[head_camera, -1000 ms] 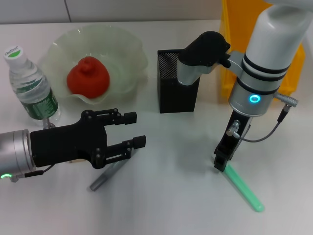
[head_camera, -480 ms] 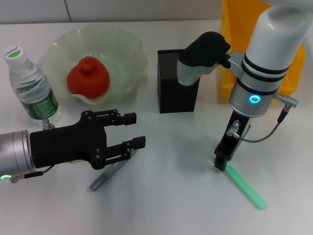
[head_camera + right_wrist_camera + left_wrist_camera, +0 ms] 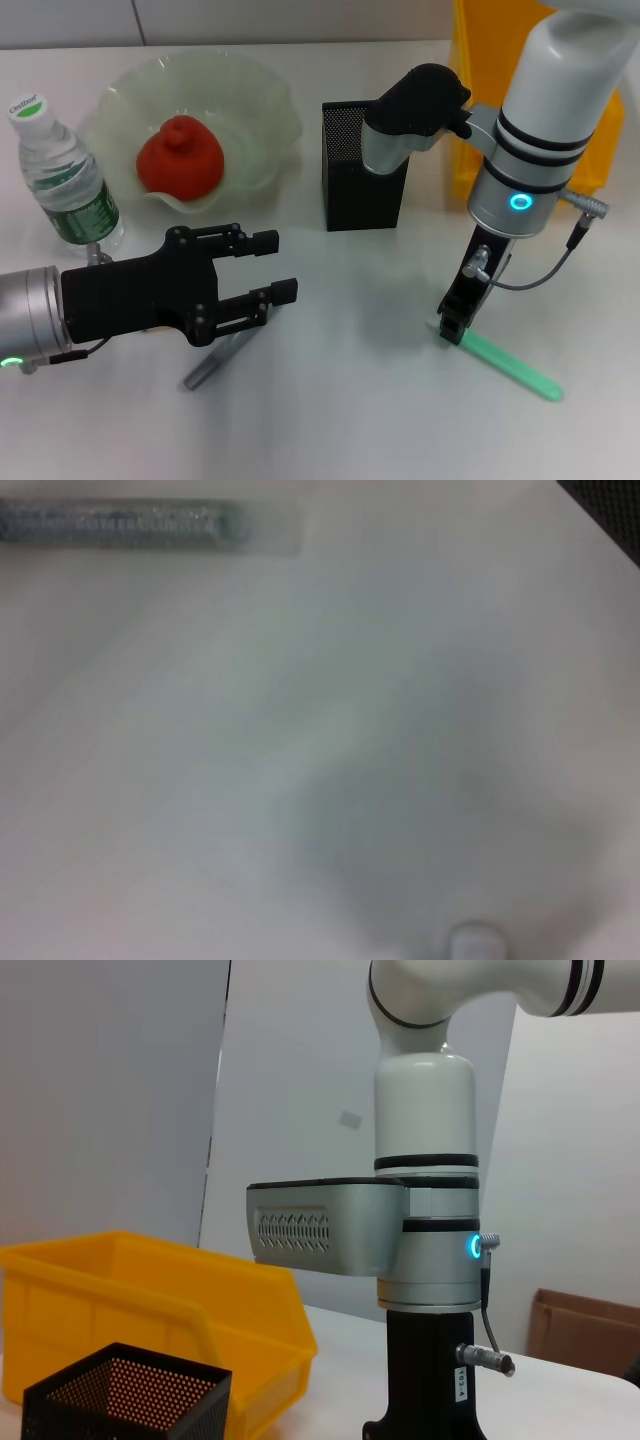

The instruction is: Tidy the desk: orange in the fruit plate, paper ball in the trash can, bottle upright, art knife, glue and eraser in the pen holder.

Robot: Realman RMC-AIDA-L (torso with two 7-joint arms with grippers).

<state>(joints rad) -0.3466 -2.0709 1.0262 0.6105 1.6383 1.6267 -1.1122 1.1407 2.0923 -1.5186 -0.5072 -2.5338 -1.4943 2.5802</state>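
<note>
The orange [image 3: 180, 156] lies in the pale green fruit plate [image 3: 268, 110]. At the far left the bottle [image 3: 62, 176] stands upright. My left gripper [image 3: 276, 266] hovers open just above the grey glue stick [image 3: 218, 362], which lies flat on the table. My right gripper [image 3: 455, 328] points straight down, closing on one end of a light green art knife [image 3: 512, 366] that lies slanted to the right. The black mesh pen holder [image 3: 352, 190] stands in the middle, with the yellow trash can [image 3: 478, 90] behind the right arm. Paper ball and eraser are out of view.
The left wrist view shows the trash can [image 3: 150, 1300], the pen holder [image 3: 122, 1396] and the right arm's column. In the right wrist view the glue stick [image 3: 120, 525] lies across bare white table. White tabletop stretches between the two grippers.
The green art knife has swung: its free end moved right and farther from the front edge, while the right gripper stayed at its other end. The left arm has not moved.
</note>
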